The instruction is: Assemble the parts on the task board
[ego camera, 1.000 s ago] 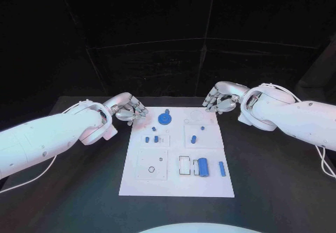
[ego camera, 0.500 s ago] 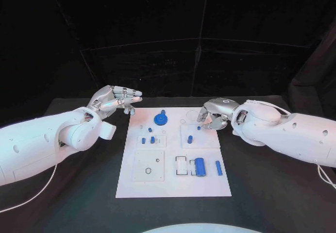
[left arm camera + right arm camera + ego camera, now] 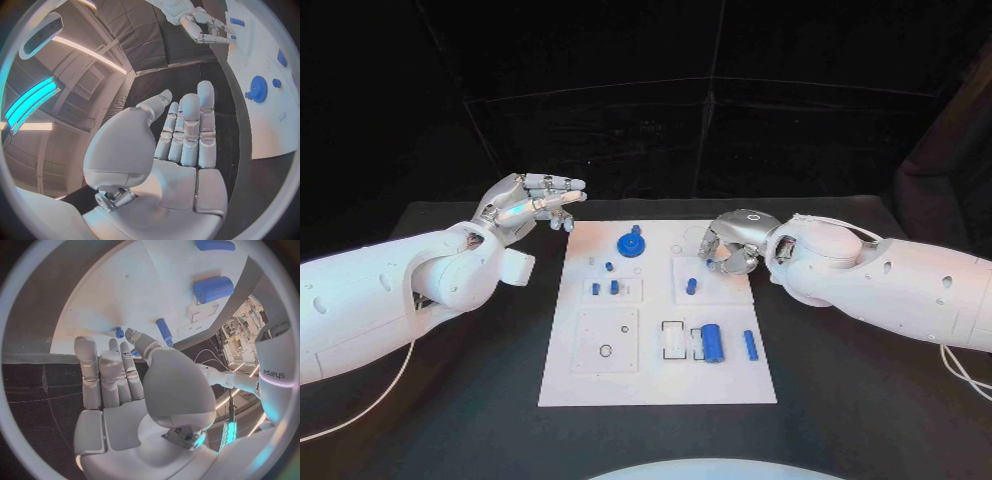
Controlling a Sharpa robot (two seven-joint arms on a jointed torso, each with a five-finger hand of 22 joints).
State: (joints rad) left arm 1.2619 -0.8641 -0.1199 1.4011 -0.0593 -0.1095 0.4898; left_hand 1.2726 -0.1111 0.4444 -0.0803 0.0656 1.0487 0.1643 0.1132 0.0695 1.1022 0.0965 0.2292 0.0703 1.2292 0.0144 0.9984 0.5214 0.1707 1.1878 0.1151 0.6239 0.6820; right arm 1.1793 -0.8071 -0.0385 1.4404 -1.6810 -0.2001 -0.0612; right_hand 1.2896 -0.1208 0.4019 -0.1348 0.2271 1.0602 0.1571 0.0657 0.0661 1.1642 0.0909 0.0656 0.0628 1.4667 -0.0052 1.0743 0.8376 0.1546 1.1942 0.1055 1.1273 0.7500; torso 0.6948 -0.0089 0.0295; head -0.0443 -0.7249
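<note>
The white task board (image 3: pixel 659 320) lies mid-table with its blue parts (image 3: pixel 714 343), the left hand (image 3: pixel 528 205) raised beside it, fingers straight and empty, the right hand (image 3: pixel 731 242) apparently empty over its far edge.

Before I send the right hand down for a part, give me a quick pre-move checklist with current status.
1. Right hand holds nothing, fingers apart: ok.
2. Left hand raised beside the task board, off it and holding nothing: ok.
3. Right hand over the board's far right area, near the small blue peg: ok.
4. Blue gear clear of both hands: ok.
5. Large blue cylinder and blue bar lying untouched at the board's near right: ok.
6. Which parts are already seated in their holes: cannot tell.
</note>
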